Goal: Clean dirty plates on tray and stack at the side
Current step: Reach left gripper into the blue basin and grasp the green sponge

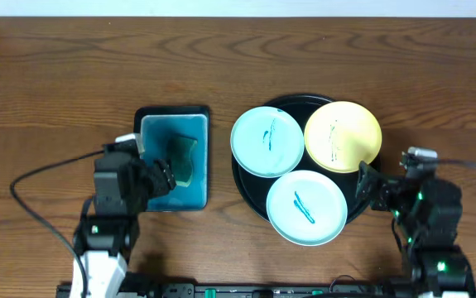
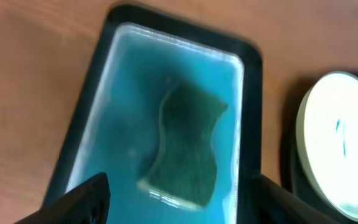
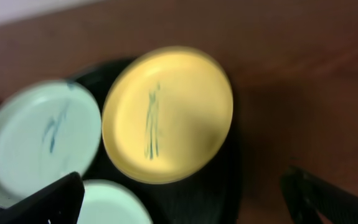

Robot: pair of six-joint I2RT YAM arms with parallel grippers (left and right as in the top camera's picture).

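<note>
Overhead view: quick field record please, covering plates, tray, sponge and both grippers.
upper mint plate: on tray, teal scribble
lower mint plate: on tray, teal scribble
yellow plate: on tray, teal scribble
tray: black, holds all three plates
sponge: lying in teal basin
left gripper: open, at basin's edge, holding nothing
right gripper: open, beside tray, holding nothing
stacked at side: none

Two pale mint plates (image 1: pixel 269 141) (image 1: pixel 305 208), one yellow plate (image 1: pixel 343 136), one round black tray (image 1: pixel 250 190), one teal basin (image 1: pixel 171 111), one green sponge (image 1: pixel 184 157), two grippers (image 1: pixel 159 175) (image 1: pixel 368 186).
</note>
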